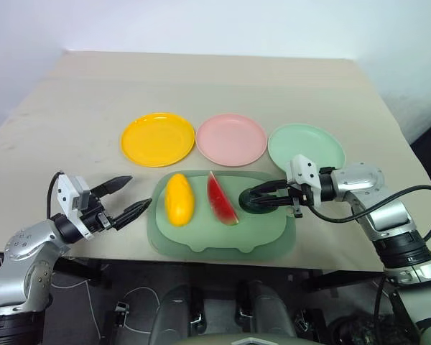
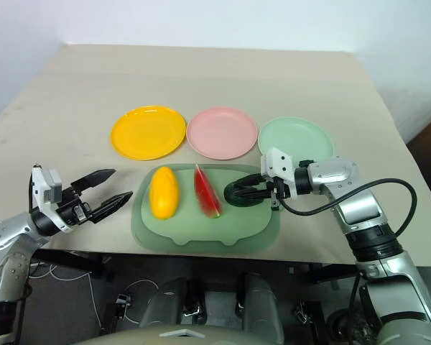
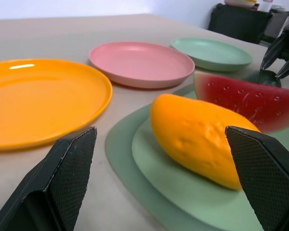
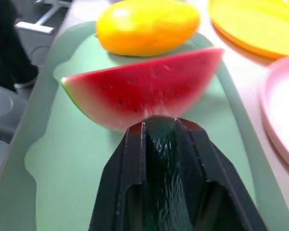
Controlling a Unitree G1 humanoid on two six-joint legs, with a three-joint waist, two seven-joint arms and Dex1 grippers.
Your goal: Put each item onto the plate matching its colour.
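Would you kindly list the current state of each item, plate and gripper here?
Mango: lying on tray.
Watermelon wedge: on tray.
Avocado: on tray.
Yellow plate: empty.
Pink plate: empty.
Green plate: empty.
Left gripper: open, empty.
Right gripper: opening over avocado.

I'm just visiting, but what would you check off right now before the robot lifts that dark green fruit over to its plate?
1. Right gripper shut on the avocado: not yet, the fingers are opening over it.
2. Pale green plate free to receive it: ok, nothing lies on it.
3. Watermelon wedge out of the lift path: cannot tell, it lies very close to the avocado on the green tray.
4. Left gripper out of the way: ok, open and off the tray's left side.
5. Mango undisturbed: ok, lying on the tray.
6. Yellow plate and pink plate ready: ok, both bare.
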